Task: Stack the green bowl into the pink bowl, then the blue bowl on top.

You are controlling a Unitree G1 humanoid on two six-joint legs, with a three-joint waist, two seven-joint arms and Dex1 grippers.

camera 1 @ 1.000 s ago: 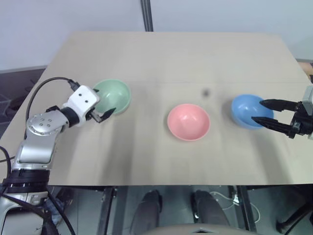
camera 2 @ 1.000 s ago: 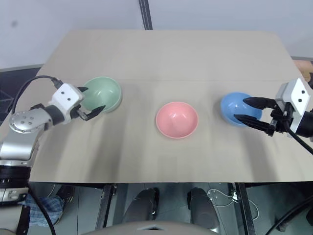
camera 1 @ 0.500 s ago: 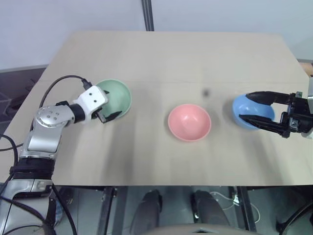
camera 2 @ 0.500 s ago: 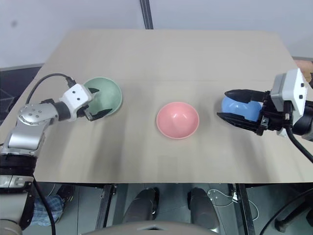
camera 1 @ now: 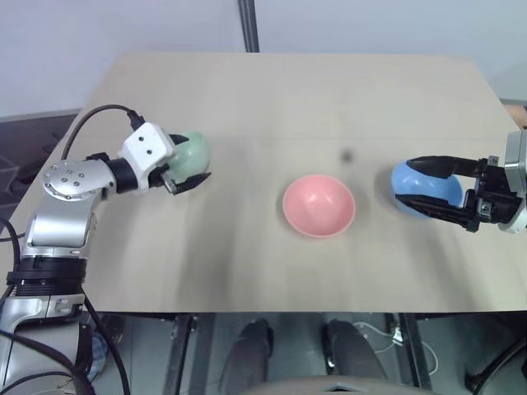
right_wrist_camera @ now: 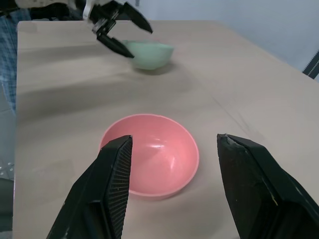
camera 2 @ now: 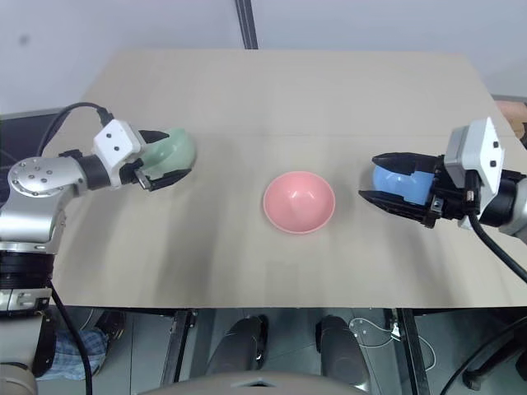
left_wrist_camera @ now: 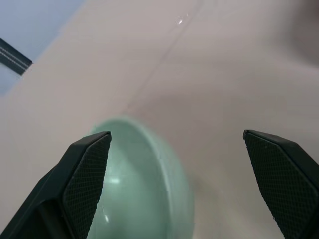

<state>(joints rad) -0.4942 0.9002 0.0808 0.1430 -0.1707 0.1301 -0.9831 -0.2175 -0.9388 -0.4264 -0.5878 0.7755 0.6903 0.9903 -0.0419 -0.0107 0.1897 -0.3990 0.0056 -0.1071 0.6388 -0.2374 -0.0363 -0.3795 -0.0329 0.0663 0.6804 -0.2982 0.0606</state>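
Observation:
The green bowl (camera 1: 196, 148) sits at the table's left and looks tipped and blurred. My left gripper (camera 1: 193, 161) is open, its fingers reaching around the bowl's near side; in the left wrist view the green bowl (left_wrist_camera: 134, 174) lies close to one finger. The pink bowl (camera 1: 319, 206) rests upright in the middle. Over on the right the blue bowl (camera 1: 428, 185) stands on the table. My right gripper (camera 1: 403, 183) hovers above it, open, pointing toward the pink bowl (right_wrist_camera: 149, 159).
The bowls lie on a light wooden table (camera 1: 288, 99) whose front edge runs just before me. A dark pole (camera 1: 247, 25) rises behind the far edge. A small dark spot (camera 1: 347, 155) marks the tabletop.
My left gripper rose and swung right over the green bowl, which now looks tipped. My right gripper moved left over the blue bowl; that bowl stayed put.

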